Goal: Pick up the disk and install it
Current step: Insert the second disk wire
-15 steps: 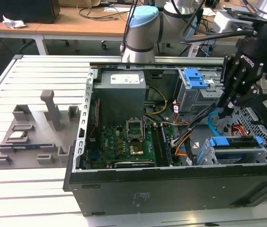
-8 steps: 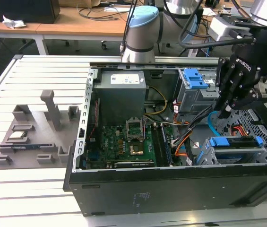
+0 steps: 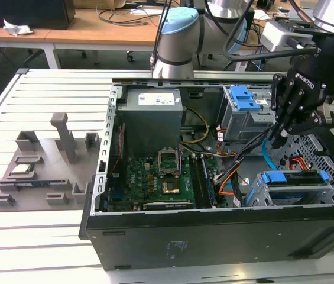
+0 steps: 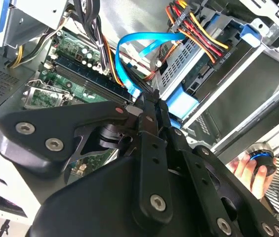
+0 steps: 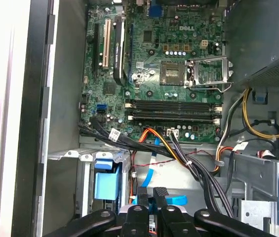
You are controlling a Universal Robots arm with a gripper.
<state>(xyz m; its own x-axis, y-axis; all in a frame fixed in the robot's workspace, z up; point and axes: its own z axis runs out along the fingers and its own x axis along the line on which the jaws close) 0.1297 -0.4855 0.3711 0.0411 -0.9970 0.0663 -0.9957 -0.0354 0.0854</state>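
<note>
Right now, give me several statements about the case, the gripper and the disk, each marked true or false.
1. The computer case lies open, with the motherboard exposed. True.
2. The gripper hangs beyond the case's edge, over the table. False: it is above the case's interior, at the exterior view's right.
3. The gripper carries the disk. False: its fingers are shut together with nothing between them.
4. A blue cable loops inside the case near the gripper. True.

Bright even overhead light, pale slatted desk [image 3: 42, 106] nearly washed out in the exterior view, deep shadow inside the computer case [image 3: 214, 236], black hand [image 4: 149, 128] close and soft-focused in the second wrist view, motherboard [image 5: 164, 74] sharp.
</note>
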